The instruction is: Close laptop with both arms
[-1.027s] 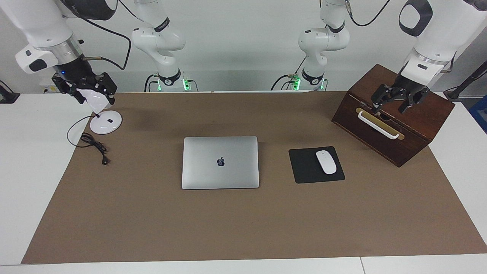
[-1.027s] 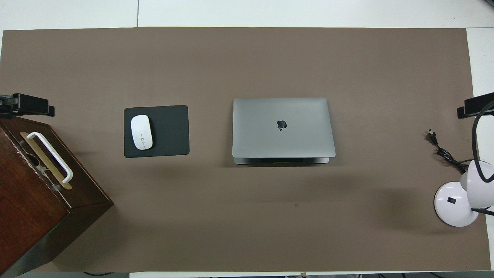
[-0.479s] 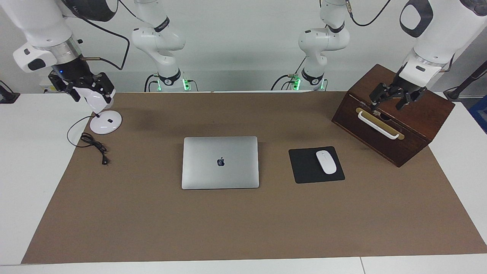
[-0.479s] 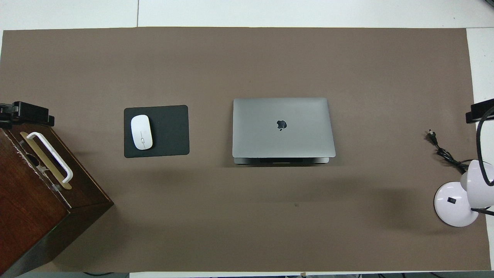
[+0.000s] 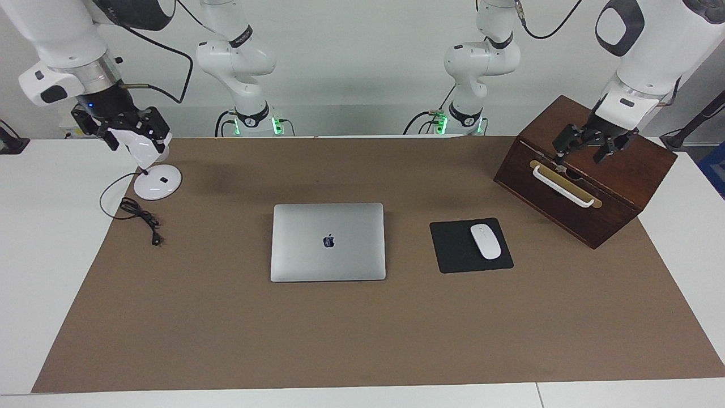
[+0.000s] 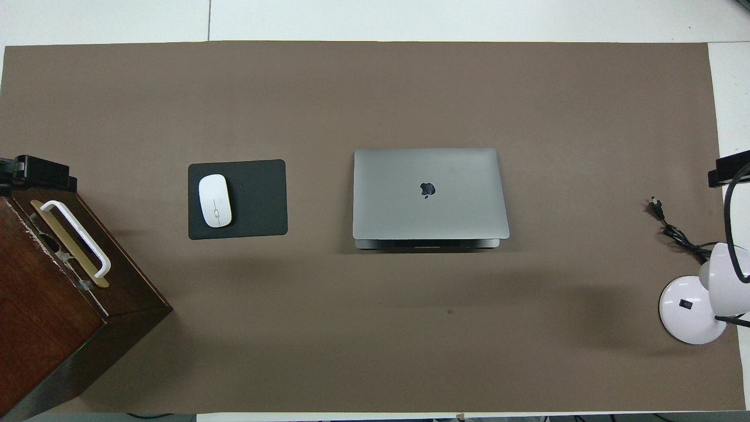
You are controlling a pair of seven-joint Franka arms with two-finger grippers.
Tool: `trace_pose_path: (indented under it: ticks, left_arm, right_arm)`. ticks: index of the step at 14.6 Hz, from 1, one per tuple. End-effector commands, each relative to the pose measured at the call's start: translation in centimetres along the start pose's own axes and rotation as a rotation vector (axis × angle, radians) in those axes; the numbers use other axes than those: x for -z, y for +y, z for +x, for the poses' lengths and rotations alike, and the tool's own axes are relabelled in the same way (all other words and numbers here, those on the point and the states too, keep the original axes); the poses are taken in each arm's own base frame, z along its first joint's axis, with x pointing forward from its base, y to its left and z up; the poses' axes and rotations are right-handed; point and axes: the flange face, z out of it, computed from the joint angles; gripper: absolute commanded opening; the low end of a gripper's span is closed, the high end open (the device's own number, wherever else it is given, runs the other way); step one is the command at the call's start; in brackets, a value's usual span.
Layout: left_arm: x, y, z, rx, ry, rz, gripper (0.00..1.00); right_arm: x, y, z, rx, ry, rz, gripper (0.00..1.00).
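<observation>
The laptop [image 5: 328, 242] was found lid-down at frame centre on the bench [image 5: 226, 340]; closing was judged complete. Over the last second the left gripper [image 5: 586, 149] at upper right and the right gripper [image 5: 131, 133] at upper left barely moved, jaws parted, nothing held.

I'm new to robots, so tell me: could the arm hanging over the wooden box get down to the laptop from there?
Probably yes: the left gripper is up over the wooden box, and only the low mouse on its pad lies between it and the laptop.

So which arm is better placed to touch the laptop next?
Neither clearly. The laptop lies shut mid-table; the left gripper is over the wooden box, the right gripper over the lamp. Nothing seems left to close.
</observation>
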Motion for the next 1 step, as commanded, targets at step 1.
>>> trace_pose_path:
  ticks: [1]
  left_arm:
    - [0.65,-0.16,0.21,0.008,-0.001,0.025,1.0]
  right_arm:
    - [0.34,0.27,-0.67,0.03,0.004,-0.021,1.0]
